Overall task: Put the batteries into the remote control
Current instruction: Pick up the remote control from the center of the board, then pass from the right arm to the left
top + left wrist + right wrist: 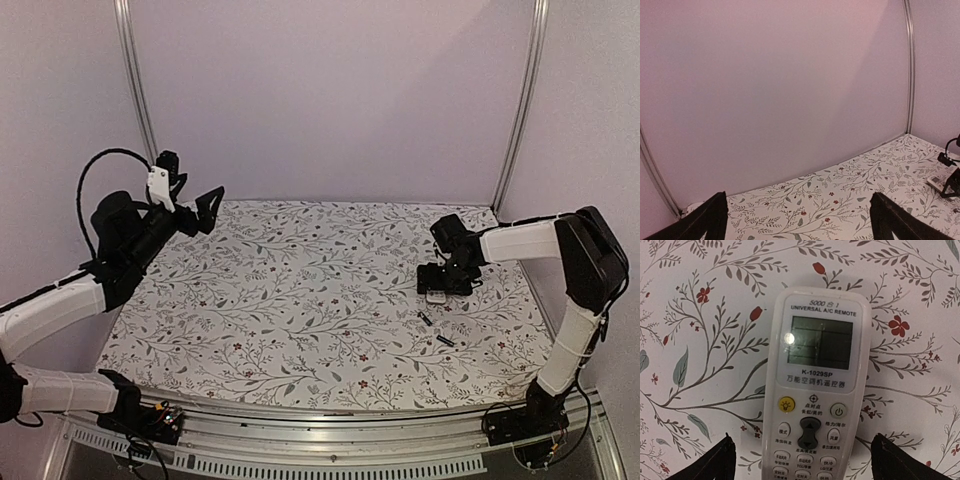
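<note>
**Two batteries lying loose, right gripper hovering over the face-up remote**

Two batteries (425, 320) (445, 341) are lying apart on the floral table (300, 300), just in front of the remote control (437, 296), on the right side. Neither is being touched.

The remote control (817, 390) is lying flat, display and buttons facing up. That is probably putting the battery bay underneath, against the cloth. Whether a back cover is on cannot be told from here.

The right gripper (805, 462) is hanging straight over the remote's button end. Its fingers (715, 462) are spread wide, one on each side of the body, with patterned cloth showing between each tip and the remote. Nothing is being gripped. This looks like lining up to pinch the remote across its width, likely to turn it over.

The left gripper (205, 210) is being held high at the far left edge, well away from everything. Its fingers (705, 222) are also fully apart and empty, probably parked to keep clear. Its wrist camera is only catching the remote (939, 181) at the far right.

Judged from this layout, loading is not yet begun.
</note>
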Robot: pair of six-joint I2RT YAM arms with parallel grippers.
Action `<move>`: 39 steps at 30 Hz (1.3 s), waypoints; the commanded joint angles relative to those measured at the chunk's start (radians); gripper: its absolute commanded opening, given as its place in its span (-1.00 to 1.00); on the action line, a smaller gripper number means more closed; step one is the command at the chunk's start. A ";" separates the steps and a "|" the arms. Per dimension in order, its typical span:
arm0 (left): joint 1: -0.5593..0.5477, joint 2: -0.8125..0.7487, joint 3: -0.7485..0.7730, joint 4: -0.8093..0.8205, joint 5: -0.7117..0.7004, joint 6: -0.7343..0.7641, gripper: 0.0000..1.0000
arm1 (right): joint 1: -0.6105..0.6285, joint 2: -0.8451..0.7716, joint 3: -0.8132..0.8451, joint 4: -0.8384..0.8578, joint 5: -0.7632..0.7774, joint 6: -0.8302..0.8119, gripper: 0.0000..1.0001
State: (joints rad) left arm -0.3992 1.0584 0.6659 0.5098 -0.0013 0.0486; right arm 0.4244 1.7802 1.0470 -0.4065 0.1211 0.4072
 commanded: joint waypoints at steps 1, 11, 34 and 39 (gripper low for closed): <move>-0.021 -0.043 -0.036 0.016 0.045 0.015 0.98 | 0.002 0.072 0.038 -0.032 0.023 0.028 0.80; -0.057 -0.050 -0.057 0.029 0.117 0.042 0.98 | 0.002 0.057 0.039 -0.027 0.036 -0.024 -0.01; -0.420 -0.072 -0.049 -0.182 0.218 1.057 0.76 | 0.282 -0.322 0.220 -0.157 -0.507 -0.482 -0.36; -0.571 -0.048 -0.028 -0.216 0.060 1.283 0.74 | 0.384 -0.311 0.223 -0.188 -0.478 -0.455 -0.37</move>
State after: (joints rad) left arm -0.8864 1.0027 0.6266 0.3988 0.1677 1.0428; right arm 0.7570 1.4620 1.2541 -0.5358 -0.3588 -0.0353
